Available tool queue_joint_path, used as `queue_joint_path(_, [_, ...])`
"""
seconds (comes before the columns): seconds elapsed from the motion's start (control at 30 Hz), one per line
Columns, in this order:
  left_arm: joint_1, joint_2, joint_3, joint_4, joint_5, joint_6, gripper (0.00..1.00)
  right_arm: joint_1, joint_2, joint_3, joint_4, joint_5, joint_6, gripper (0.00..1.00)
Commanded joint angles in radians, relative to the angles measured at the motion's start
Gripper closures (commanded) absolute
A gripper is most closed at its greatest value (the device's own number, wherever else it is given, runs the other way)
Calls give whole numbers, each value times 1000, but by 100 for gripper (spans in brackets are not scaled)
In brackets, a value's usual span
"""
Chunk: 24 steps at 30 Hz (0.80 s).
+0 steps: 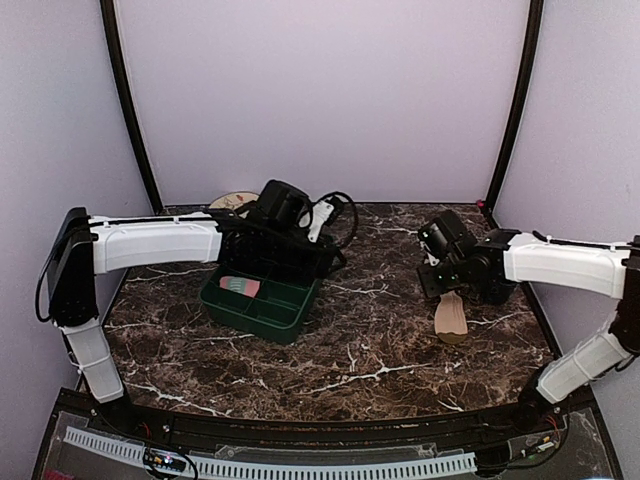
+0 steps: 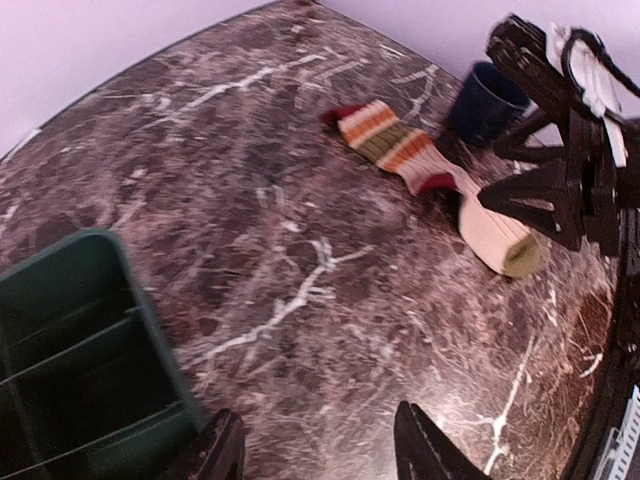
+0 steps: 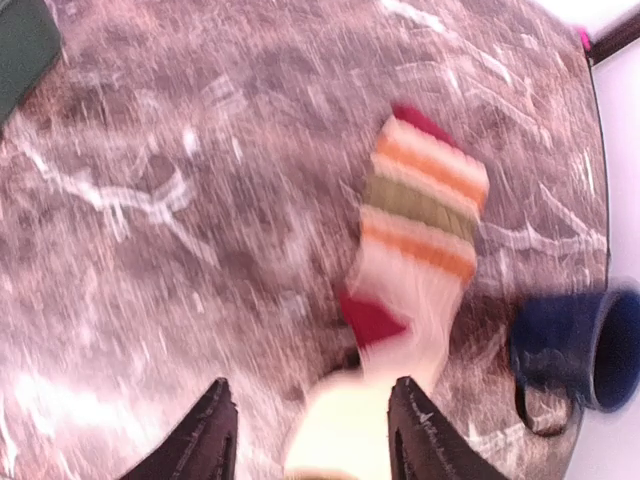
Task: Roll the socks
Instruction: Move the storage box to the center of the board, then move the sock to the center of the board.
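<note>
**Tan sock: roll not yet started, right gripper over the cuff end**

Position. The tan sock (image 1: 451, 315) lies flat on the marble table (image 1: 380, 370), at about 4 o'clock from the table's centre in the top view. Its cuff points to 6 o'clock. Its striped foot (image 3: 425, 190) runs toward 12 o'clock, under the right arm. The pink sock (image 1: 239, 286) sits as a compact bundle at the 9 o'clock end of the green bin (image 1: 255, 325). I judge that one finished.

Grippers. The right gripper (image 3: 310, 445) hangs over the sock's leg with its fingers spread. The pale cuff end (image 3: 345, 430) shows between them. The frame is blurred, so contact cannot be confirmed, and nothing looks pinched. The left gripper (image 2: 320, 455) is parted and empty, over bare table just beside the bin.

How to do the step well (judgement):
- Take the cuff end across its full width, not one corner, or the roll will skew.
- Turn it over toward the toe at 12 o'clock in short, tight turns. Loose fabric springs open.
- Bring the left gripper across to pin the toe so the sock does not slide.
- Watch the blue mug (image 3: 585, 350), at 2 o'clock from the cuff in the right wrist view. A wide sweep could knock it.
</note>
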Motion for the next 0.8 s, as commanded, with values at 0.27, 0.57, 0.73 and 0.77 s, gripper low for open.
queue_joint_path(0.27, [-117,57,51,26,39,-3,46,11,-256,-149,-269,-69,247,0])
queue_joint_path(0.57, [-118,82,48,-31,49,6,46,11,-187,-241,-212,-102,484,3])
queue_joint_path(0.73, [-119,120,-31,-9,46,-11,46,14,-80,-246,-146,-123,524,6])
queue_joint_path(0.77, [-118,124,-50,7,32,-10,46,17,-61,-242,-135,-116,524,6])
